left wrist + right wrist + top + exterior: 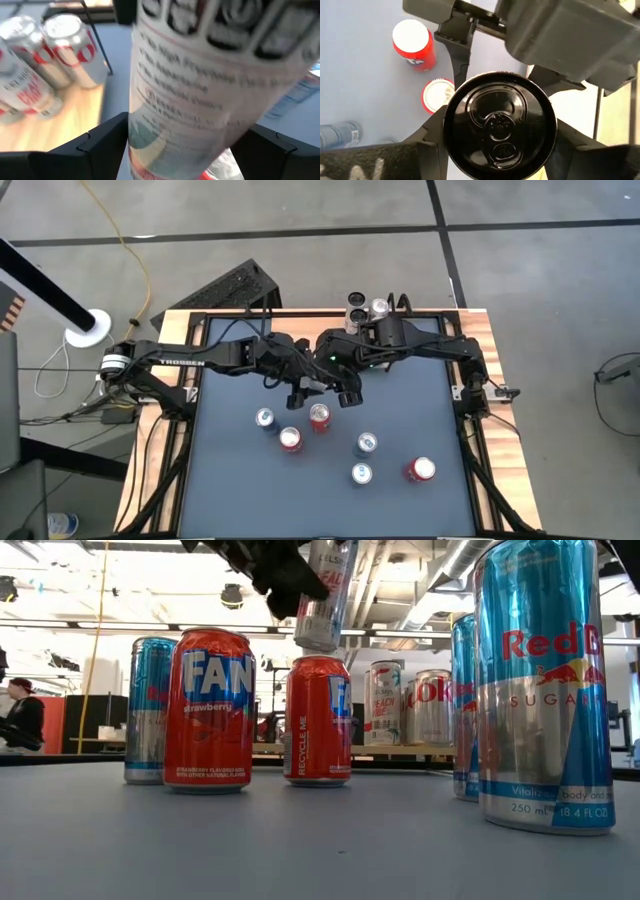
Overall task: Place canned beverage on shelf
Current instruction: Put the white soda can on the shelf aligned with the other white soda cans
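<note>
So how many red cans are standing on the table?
3: a red can mid-table, another just left of it, a third at right. The arms might hide more.

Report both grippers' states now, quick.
Left gripper: shut on a slim white can, lifted off the table.
Right gripper: shut on a black-topped can.

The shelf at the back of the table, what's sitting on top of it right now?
On the shelf, two silver cans with red lettering and two slim white cans stand on the light wood. The can held in the left claw covers the rest of the board, so more cans there cannot be ruled out.
</note>
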